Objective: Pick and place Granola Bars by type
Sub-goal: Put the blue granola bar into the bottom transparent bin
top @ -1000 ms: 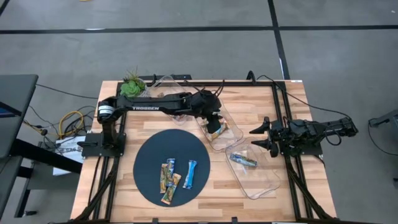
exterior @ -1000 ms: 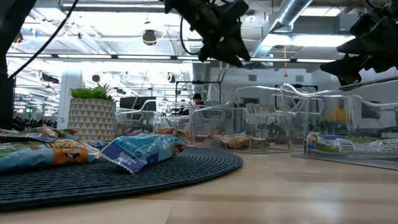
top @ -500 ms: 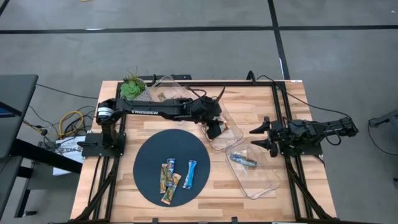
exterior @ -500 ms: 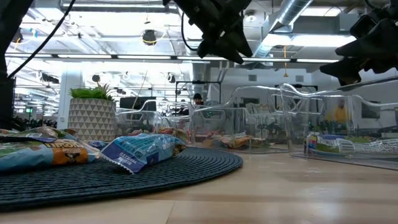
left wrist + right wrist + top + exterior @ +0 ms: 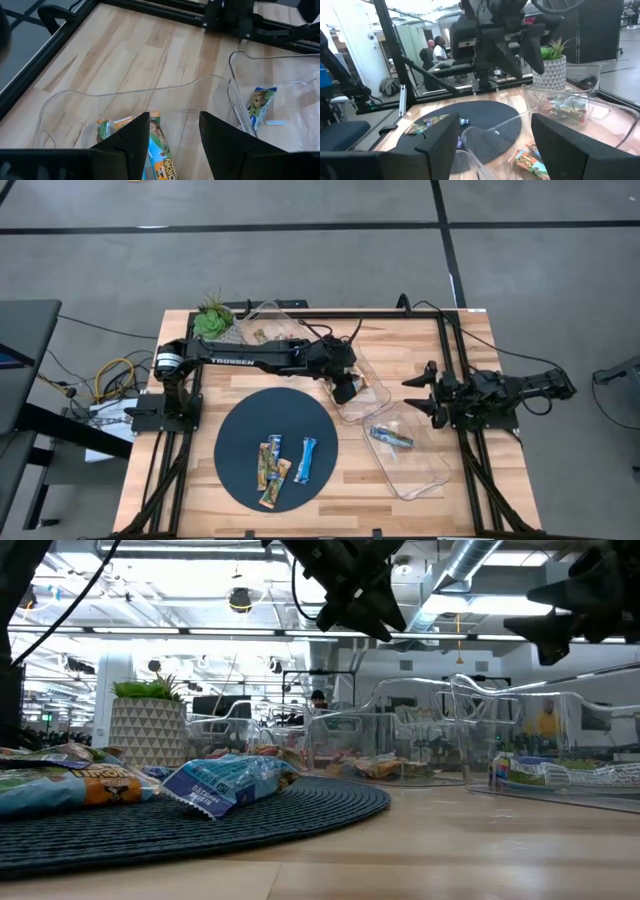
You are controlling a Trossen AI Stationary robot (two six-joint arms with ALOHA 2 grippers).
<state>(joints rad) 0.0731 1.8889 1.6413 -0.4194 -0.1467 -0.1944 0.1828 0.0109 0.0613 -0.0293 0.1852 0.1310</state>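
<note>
Four granola bars lie flat on the dark round mat (image 5: 250,430): two orange ones and two blue ones. Orange bars (image 5: 161,147) lie in the middle clear tray (image 5: 366,406). A green and blue bar (image 5: 390,437) lies in the right tray (image 5: 420,472), and more bars (image 5: 565,107) lie in the far tray (image 5: 272,314). My left gripper (image 5: 346,386) hangs open above the middle tray, holding nothing. My right gripper (image 5: 421,393) hovers open at the table's right side, beside the right tray's far end.
A potted green plant (image 5: 212,318) stands at the far left corner beside the far tray. Black frame rails (image 5: 452,360) run along the table's sides. Bare wood lies near the front edge (image 5: 360,500). People show in the room beyond the table (image 5: 438,49).
My left arm has swung a little toward the near edge over the middle tray, gripper still open. My right gripper has risen slightly and turned a little at the right side.
</note>
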